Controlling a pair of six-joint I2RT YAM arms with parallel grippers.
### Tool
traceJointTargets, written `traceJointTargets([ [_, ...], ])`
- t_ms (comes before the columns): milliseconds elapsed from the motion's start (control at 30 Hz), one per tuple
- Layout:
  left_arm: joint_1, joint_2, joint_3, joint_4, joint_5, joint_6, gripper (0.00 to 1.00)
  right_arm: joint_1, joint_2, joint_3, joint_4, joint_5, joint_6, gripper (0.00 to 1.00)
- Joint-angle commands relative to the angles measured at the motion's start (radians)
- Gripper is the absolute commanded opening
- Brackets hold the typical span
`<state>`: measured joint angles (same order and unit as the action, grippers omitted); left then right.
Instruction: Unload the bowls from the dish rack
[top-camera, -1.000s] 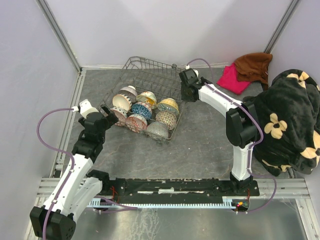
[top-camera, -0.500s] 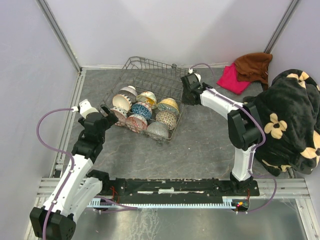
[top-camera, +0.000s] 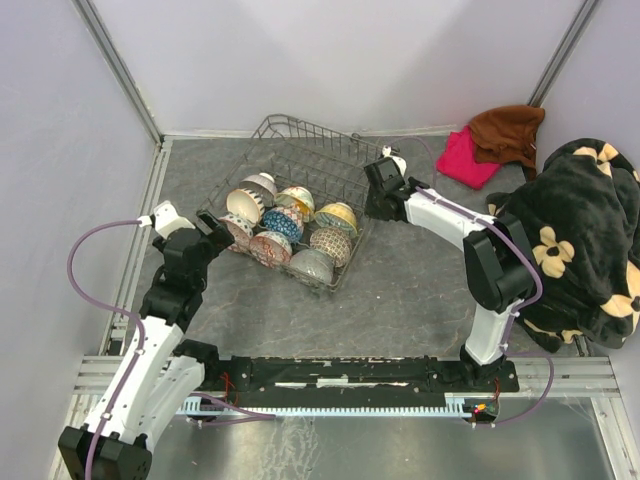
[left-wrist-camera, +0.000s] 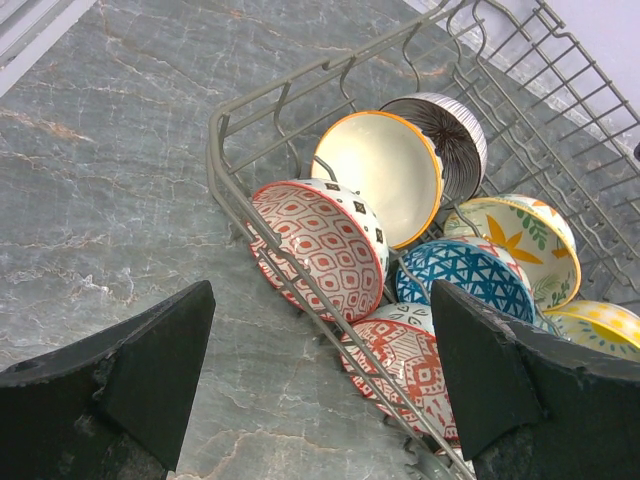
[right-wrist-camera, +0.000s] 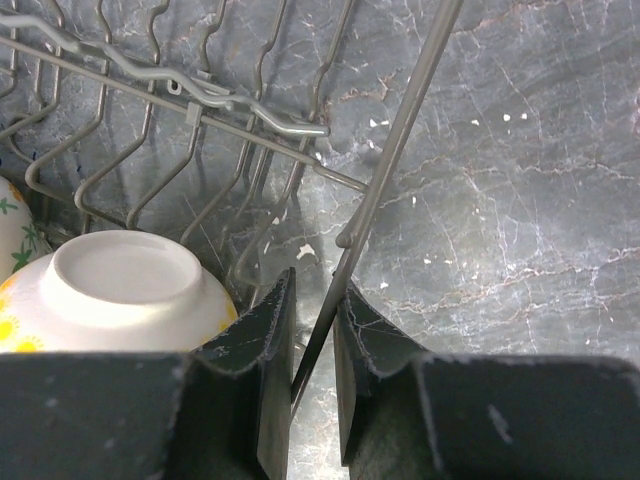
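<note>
The grey wire dish rack lies at the table's middle back with several patterned bowls in its near half. My right gripper is shut on the rack's right rim wire; a cream and yellow bowl sits upside down just left of its fingers. My left gripper is open and empty at the rack's near left corner. In its view a red-patterned bowl, a cream bowl with an orange rim and a blue bowl lean inside the rack.
A red cloth and a brown cloth lie at the back right. A black flowered blanket fills the right side beside the right arm. Walls close in the left and back of the table.
The rack has shifted a little to the right and nearer, along with my right gripper on its rim. My left gripper has barely moved.
</note>
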<state>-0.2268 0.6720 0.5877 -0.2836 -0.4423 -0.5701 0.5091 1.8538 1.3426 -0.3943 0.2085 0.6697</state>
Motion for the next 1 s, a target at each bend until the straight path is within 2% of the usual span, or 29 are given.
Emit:
traceJointTargets([
  [0, -0.004, -0.027, 0.015, 0.003, -0.007, -0.011, 0.95, 0.062, -0.078, -0.031, -0.071, -0.038, -0.052, 0.11],
  [267, -0.003, -0.039, 0.015, -0.008, -0.004, -0.013, 0.95, 0.119, -0.086, -0.054, -0.072, -0.028, -0.04, 0.11],
  [333, -0.004, -0.039, 0.016, -0.008, -0.004, -0.013, 0.95, 0.121, -0.09, -0.06, -0.072, -0.024, -0.039, 0.14],
  [700, -0.004, -0.022, 0.022, -0.005, 0.001, -0.017, 0.95, 0.112, -0.156, -0.074, -0.105, 0.039, -0.056, 0.53],
  [967, -0.003, -0.019, 0.03, -0.006, 0.0, -0.014, 0.97, 0.08, -0.271, -0.125, -0.12, 0.089, -0.049, 0.65],
])
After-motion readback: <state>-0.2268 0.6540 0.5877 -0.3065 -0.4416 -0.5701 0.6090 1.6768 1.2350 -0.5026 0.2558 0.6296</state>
